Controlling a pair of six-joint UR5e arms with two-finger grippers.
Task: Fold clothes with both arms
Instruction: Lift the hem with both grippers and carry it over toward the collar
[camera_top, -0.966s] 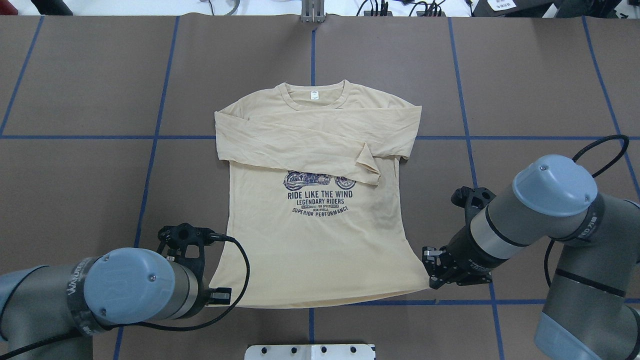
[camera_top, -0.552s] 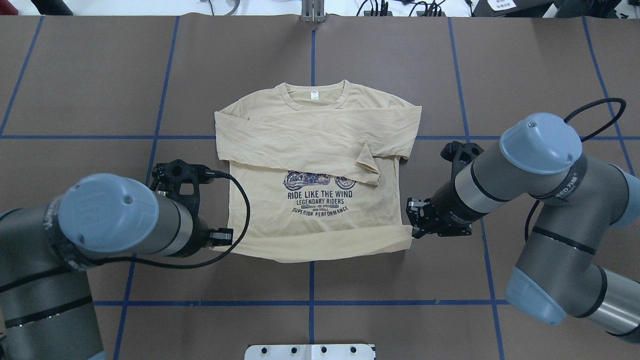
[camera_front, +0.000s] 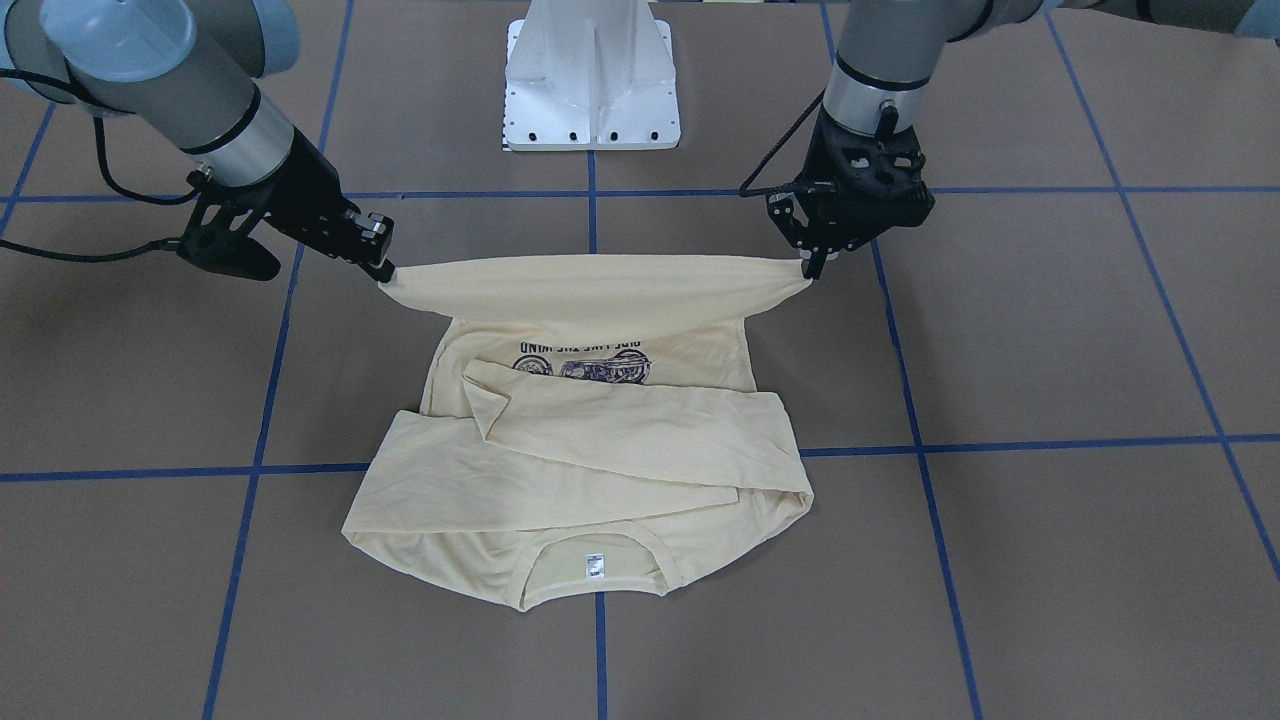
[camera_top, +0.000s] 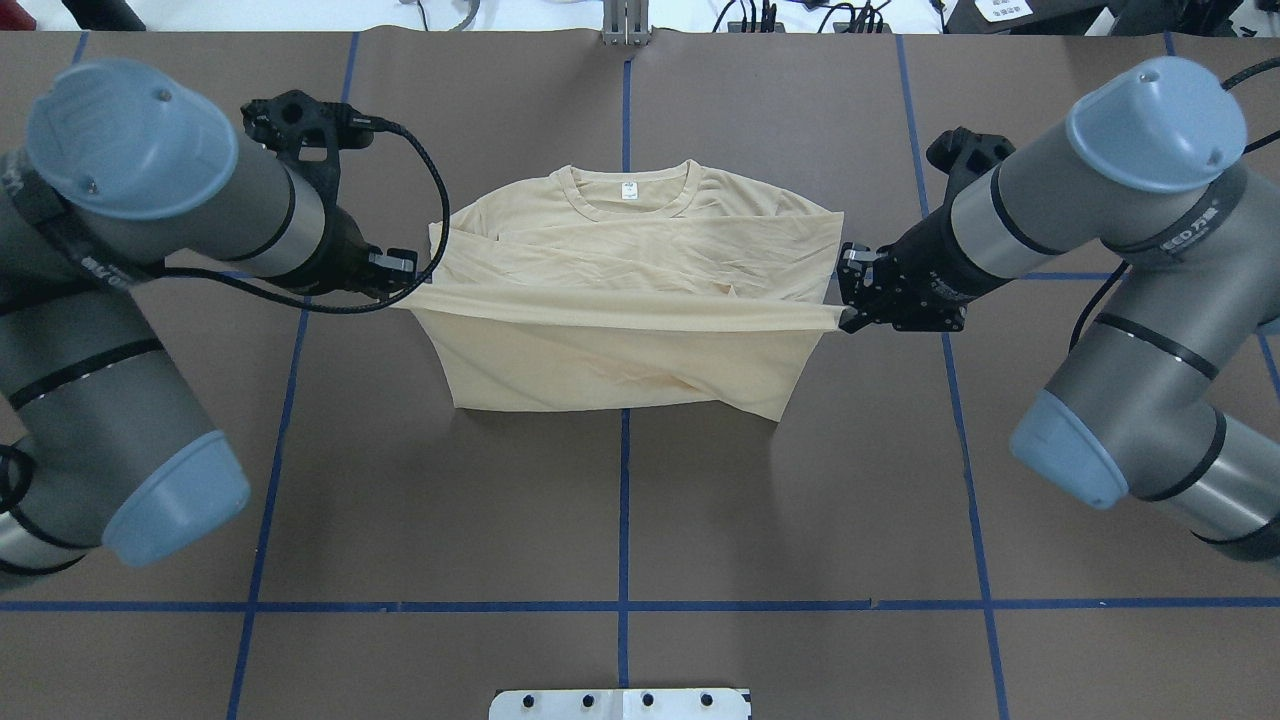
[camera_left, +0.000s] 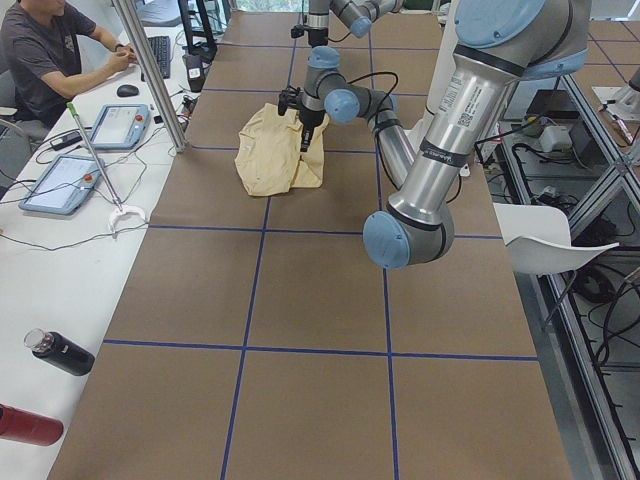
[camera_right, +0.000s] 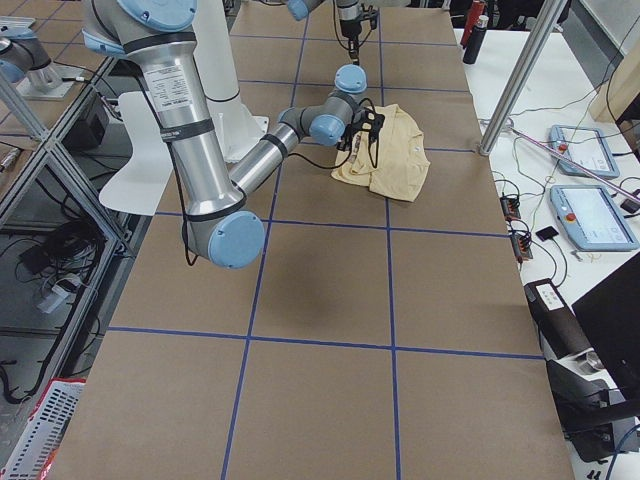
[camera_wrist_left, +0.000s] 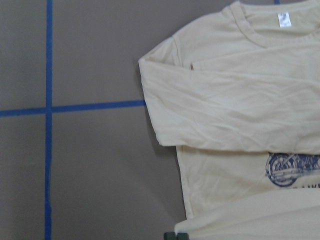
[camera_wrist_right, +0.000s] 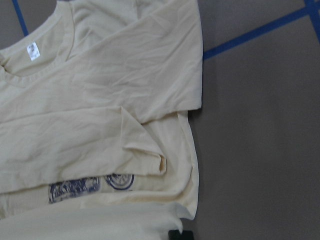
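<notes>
Overhead exterior: the cream T-shirt (camera_top: 620, 360) has its hem stretched taut in the air.
The left gripper (camera_top: 407, 290) and right gripper (camera_top: 848, 320) are each pinched tight on a hem corner, held above the folded sleeves (camera_top: 640, 265). The collar (camera_top: 630, 195) lies flat on the brown table (camera_top: 620, 520), near its middle.

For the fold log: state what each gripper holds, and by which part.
Both hold the T-shirt by its bottom hem: the left gripper pinches one hem corner, the right gripper the other, with the hem stretched between them.
</notes>
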